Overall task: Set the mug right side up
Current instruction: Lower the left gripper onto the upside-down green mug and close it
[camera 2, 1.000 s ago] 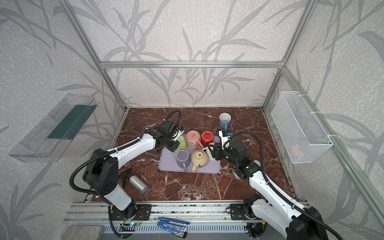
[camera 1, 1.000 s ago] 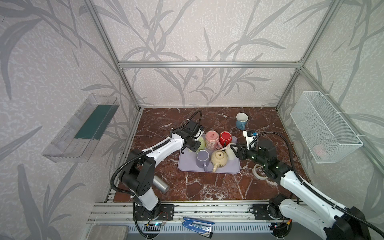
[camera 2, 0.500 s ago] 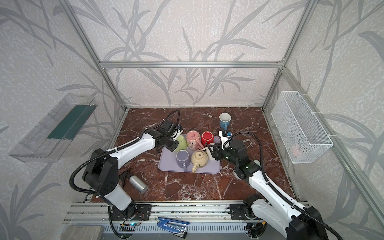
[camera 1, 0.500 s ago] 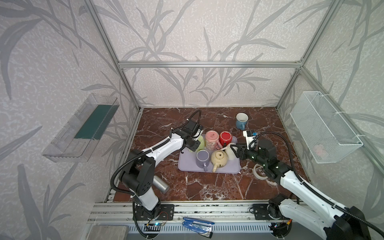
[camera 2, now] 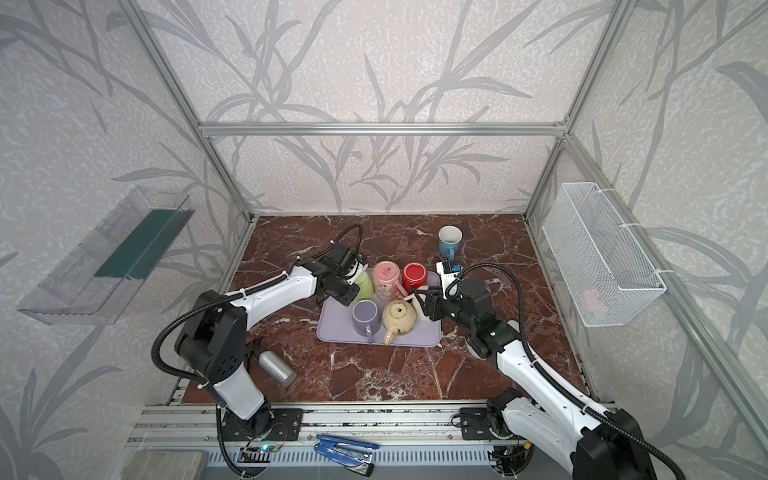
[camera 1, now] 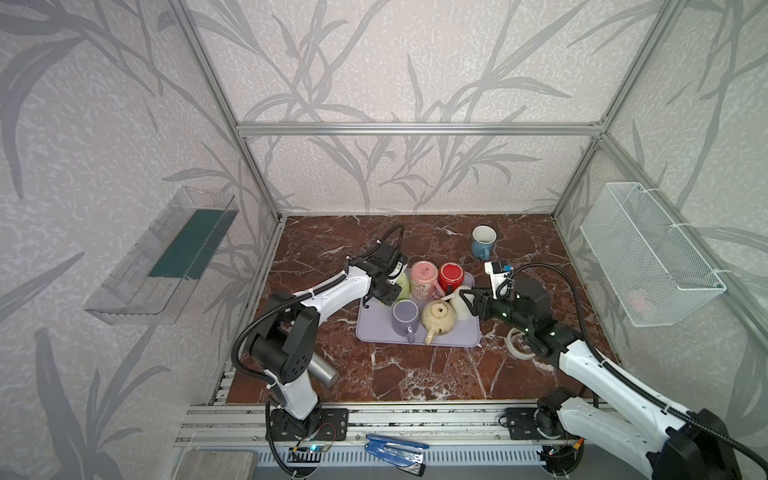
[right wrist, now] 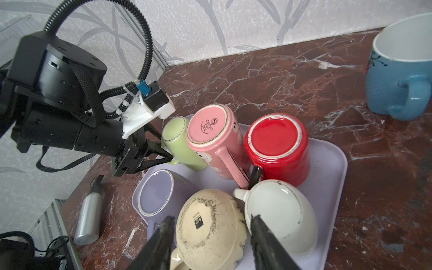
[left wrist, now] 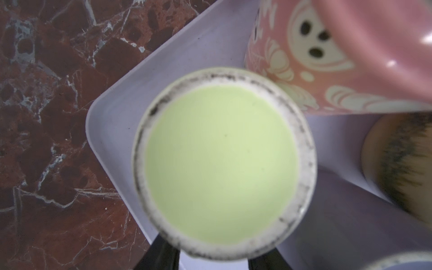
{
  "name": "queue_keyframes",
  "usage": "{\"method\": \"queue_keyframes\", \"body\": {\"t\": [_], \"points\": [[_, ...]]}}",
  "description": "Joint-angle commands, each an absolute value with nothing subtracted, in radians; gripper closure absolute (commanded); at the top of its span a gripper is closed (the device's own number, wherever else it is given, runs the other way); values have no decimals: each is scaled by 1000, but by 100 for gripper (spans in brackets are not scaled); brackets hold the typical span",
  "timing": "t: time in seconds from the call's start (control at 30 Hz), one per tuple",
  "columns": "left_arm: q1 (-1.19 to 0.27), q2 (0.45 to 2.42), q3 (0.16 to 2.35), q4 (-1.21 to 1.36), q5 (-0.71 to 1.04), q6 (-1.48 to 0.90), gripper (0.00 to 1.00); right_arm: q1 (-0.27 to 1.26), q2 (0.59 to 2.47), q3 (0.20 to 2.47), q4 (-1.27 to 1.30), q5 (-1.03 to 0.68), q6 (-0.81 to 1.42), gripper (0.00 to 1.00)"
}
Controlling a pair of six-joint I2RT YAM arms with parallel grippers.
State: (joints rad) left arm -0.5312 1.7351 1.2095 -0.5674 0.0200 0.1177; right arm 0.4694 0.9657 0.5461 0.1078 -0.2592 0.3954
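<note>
Several mugs stand upside down on a lavender tray [camera 1: 378,328]: green [camera 1: 401,281], pink [camera 1: 424,276], red [camera 1: 451,275], purple [camera 1: 405,313], cream [camera 1: 438,318] and white [camera 1: 460,305]. My left gripper [camera 1: 384,291] is low at the green mug [right wrist: 177,140], by its handle. In the left wrist view the green base [left wrist: 222,163] fills the middle and hides the tips of the black fingers [left wrist: 161,256], so contact is unclear. My right gripper [right wrist: 213,217] is open over the cream mug [right wrist: 210,224] and the white mug [right wrist: 280,210], holding nothing.
A blue mug [camera 1: 483,241] stands upright on the marble behind the tray. A metal bottle [camera 1: 322,370] lies near the left arm's base, and a tape roll [camera 1: 517,345] lies under the right arm. A wire basket [camera 1: 648,253] hangs on the right wall, a clear shelf [camera 1: 166,257] on the left.
My left gripper has shifted slightly at the green mug. The mugs and the right arm stand as before.
</note>
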Motion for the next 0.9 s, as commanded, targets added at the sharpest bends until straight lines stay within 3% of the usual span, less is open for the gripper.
{"method": "queue_keyframes", "body": {"t": [0.0,0.2,0.33,0.87], "points": [[-534,1756,1242,-584,35,124,60,475,968,540,132,-246,388,47],[-534,1769,1244,-583,40,127,74,476,966,540,129,-241,384,47],[-534,1771,1245,-579,39,127,77,477,969,540,128,-238,382,47],[-534,1798,1253,-575,-3,126,82,480,988,540,133,-230,379,47]]}}
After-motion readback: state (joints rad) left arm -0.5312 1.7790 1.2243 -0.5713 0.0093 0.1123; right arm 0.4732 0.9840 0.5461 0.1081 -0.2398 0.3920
